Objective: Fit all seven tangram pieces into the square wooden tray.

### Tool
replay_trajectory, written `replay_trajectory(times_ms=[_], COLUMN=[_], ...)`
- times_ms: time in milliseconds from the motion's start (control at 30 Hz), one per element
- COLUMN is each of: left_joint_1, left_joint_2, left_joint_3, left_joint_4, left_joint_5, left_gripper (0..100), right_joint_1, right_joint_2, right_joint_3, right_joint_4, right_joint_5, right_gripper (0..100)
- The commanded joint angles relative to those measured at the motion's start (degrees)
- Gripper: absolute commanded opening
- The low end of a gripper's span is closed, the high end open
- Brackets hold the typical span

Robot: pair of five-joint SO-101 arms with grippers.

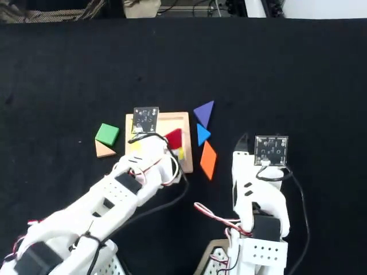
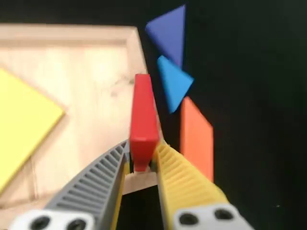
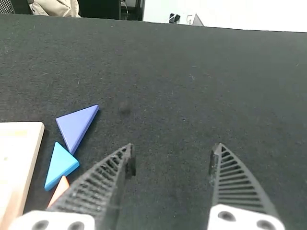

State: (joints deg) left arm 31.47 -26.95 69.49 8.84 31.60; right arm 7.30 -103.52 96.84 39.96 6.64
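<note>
Nearest to us, the left gripper point(image 2: 141, 154) is clamped on the red piece point(image 2: 143, 112). We see the piece held on edge between the grey and yellow fingers, over the right side of the square wooden tray point(image 2: 91, 62) and close to its rim. The right gripper point(image 3: 171, 160) hangs above the black table cover point(image 1: 298, 69) with its jaws apart and nothing between them. It sits to the right of the loose pieces.

Inside the tray we find a yellow piece point(image 2: 24, 120) lying flat on the wood.

Off the tray's right side in the high view, three pieces lie in a line. The orange parallelogram point(image 1: 208, 160) is the closest, the light blue triangle point(image 1: 202, 134) is just beyond it, and the dark blue triangle point(image 1: 205, 113) is the farthest. The two blue triangles lie just beside each other.

Off the tray's left side we see a tan triangle point(image 1: 104, 150). A green square point(image 1: 107, 134) lies just beyond it, and we cannot tell whether the two touch.
</note>
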Motion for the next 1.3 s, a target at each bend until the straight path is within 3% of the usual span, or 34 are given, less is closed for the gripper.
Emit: replay_trajectory(times_ms=[0, 300, 567, 933, 1100, 1267], left_joint_1=[0.4, 0.75, 0.4, -13.67, -18.51, -16.31], left_joint_2=[5.01, 3.25, -4.48, -15.3, -8.44, 8.26], left_joint_3=[-4.44, -8.75, -5.76, -5.85, -5.23, -13.93], left_joint_4=[-0.97, 10.29, 10.9, 8.09, -2.55, -2.99], left_joint_5=[0.62, 5.8, 5.63, -10.29, -13.45, -13.71], left_gripper=[3, 12, 13, 13, 13, 13], right_joint_1=[-0.79, -0.79, -0.79, -0.88, -0.88, -0.88], right_joint_2=[-3.3, -3.3, -3.3, -3.3, -3.3, -3.3], right_joint_3=[-0.31, -0.31, -0.31, -0.31, -0.31, -0.31], right_joint_4=[-0.79, -0.79, -0.79, -0.79, -0.79, -0.79], right_joint_5=[-0.26, -0.26, -0.26, -0.26, -0.26, -0.26], right_gripper=[26.1, 26.1, 26.1, 26.1, 26.1, 26.1])
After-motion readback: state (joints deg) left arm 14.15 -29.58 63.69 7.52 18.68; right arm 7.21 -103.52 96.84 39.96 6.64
